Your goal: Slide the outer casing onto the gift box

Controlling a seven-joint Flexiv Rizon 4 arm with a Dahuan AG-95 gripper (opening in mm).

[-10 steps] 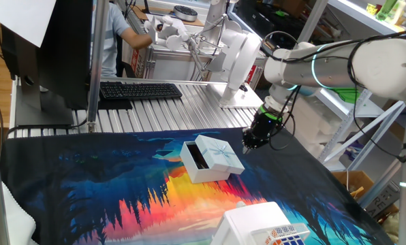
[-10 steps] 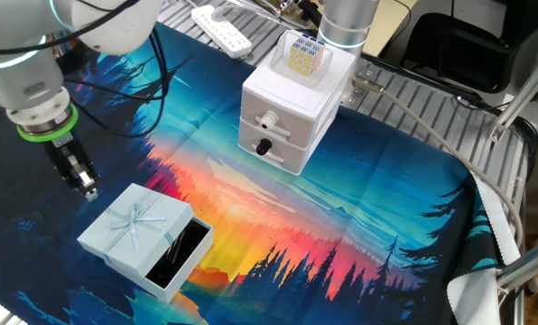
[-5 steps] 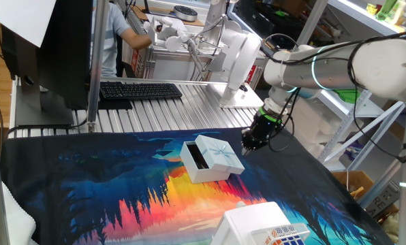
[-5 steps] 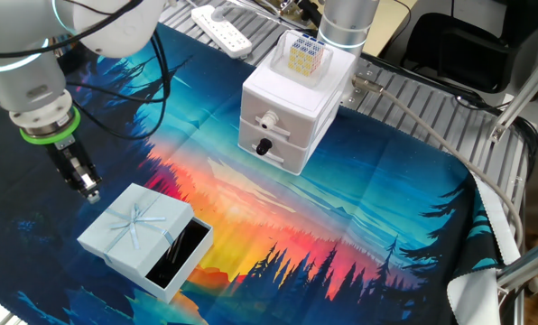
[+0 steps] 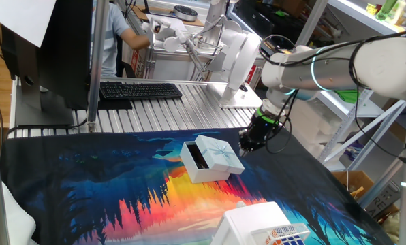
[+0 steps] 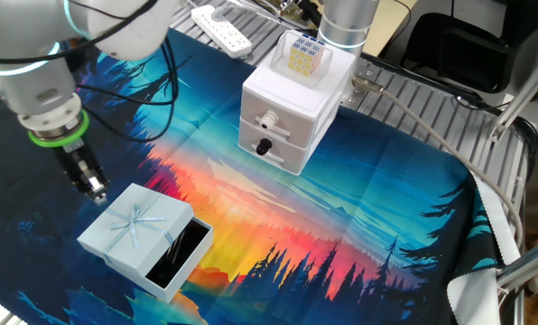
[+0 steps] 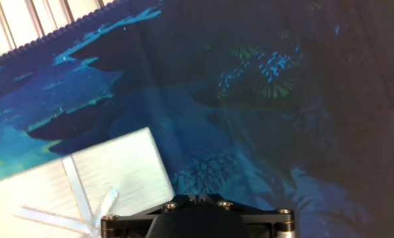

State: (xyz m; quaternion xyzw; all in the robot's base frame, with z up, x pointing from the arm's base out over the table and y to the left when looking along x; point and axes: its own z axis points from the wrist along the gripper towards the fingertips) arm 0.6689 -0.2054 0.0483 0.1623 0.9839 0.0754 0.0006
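In the other fixed view, the gripper (image 6: 95, 189) hangs low over the forest-and-sunset printed cloth (image 6: 359, 226), its narrow tip showing no gap between the fingers, so they appear pressed together and hold nothing. Just below and to the right of that tip lies the outer casing (image 6: 134, 227), ribbon pattern up, apart from the fingers but close. From the casing's far end, away from the hand, the gift box (image 6: 180, 253) sticks out with its dark interior showing; the two are partly nested. Well away from the hand, further right, stands a white drawer unit (image 6: 284, 113) with a colourful cube (image 6: 306, 57) on top.

In the one fixed view, the casing (image 5: 219, 155) sits just left of the gripper (image 5: 244, 147), the dark tray opening (image 5: 196, 158) facing away from it.

The hand view shows the casing's patterned top (image 7: 78, 188) at the lower left, beside the gripper's black base; the closed fingertips show at the bottom centre.
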